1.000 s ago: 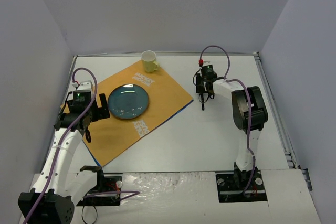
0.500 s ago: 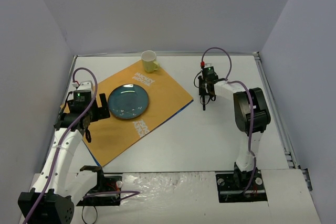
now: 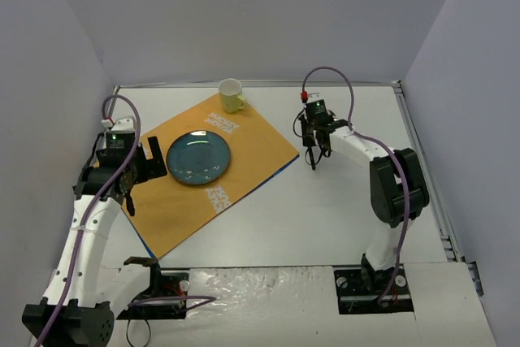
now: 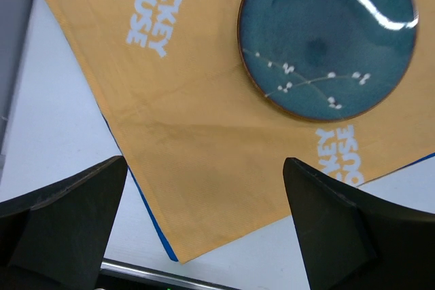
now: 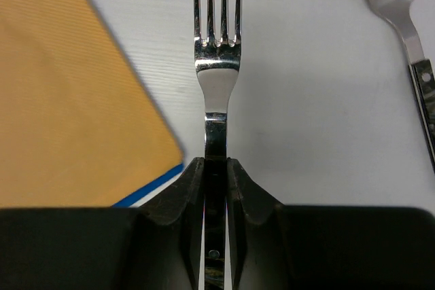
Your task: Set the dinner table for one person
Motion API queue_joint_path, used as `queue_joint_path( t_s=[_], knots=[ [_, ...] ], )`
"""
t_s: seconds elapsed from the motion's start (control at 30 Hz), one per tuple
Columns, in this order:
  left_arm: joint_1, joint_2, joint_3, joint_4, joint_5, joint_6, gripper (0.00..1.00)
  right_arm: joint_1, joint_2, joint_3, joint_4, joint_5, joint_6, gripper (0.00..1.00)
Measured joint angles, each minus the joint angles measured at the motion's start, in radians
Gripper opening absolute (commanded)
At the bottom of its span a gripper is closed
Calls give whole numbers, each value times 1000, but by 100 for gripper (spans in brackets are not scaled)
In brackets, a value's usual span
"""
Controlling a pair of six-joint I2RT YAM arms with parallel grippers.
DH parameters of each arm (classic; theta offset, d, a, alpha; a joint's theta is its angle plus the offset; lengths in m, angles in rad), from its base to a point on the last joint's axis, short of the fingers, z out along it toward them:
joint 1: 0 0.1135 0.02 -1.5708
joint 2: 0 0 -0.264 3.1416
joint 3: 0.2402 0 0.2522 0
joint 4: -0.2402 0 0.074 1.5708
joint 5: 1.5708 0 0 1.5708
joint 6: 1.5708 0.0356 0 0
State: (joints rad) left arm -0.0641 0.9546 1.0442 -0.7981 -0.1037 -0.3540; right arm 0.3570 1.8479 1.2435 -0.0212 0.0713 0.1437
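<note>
The white dinner table [image 3: 325, 209] holds an orange placemat [image 3: 207, 172] with a blue plate [image 3: 198, 158] on it and a yellow cup [image 3: 231, 95] at its far corner. My right gripper [image 3: 314, 150] is shut on a metal fork [image 5: 217, 66] by its handle, tines pointing forward, just off the placemat's right corner [image 5: 68, 113]. In the right wrist view the gripper [image 5: 215, 168] grips the handle tightly. My left gripper [image 3: 138, 176] is open and empty above the placemat's left part [image 4: 204, 134], with the plate [image 4: 326, 39] ahead of it.
A spoon [image 5: 404, 5] lies on the table to the right of the fork. Grey walls close in the table on the left, back and right. A metal strip [image 3: 431, 176] runs along the right edge.
My left arm has risen a little. My right gripper has shifted slightly left with the fork.
</note>
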Motion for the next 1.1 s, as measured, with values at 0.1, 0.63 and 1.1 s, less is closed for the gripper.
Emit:
queue_joint_path(
  t_s=[0.1,0.63,1.1],
  knots=[
    [-1,1,151,-77,-26,-4,97,85,-68,44,-20,2,16,0],
    [-1,-55,429,-278,-111,2,97,630,257,566,-53,-47,231,0],
    [-18,-99,327,-313,-188,-34,97,788,509,781,-58,-103,274,0]
  ],
)
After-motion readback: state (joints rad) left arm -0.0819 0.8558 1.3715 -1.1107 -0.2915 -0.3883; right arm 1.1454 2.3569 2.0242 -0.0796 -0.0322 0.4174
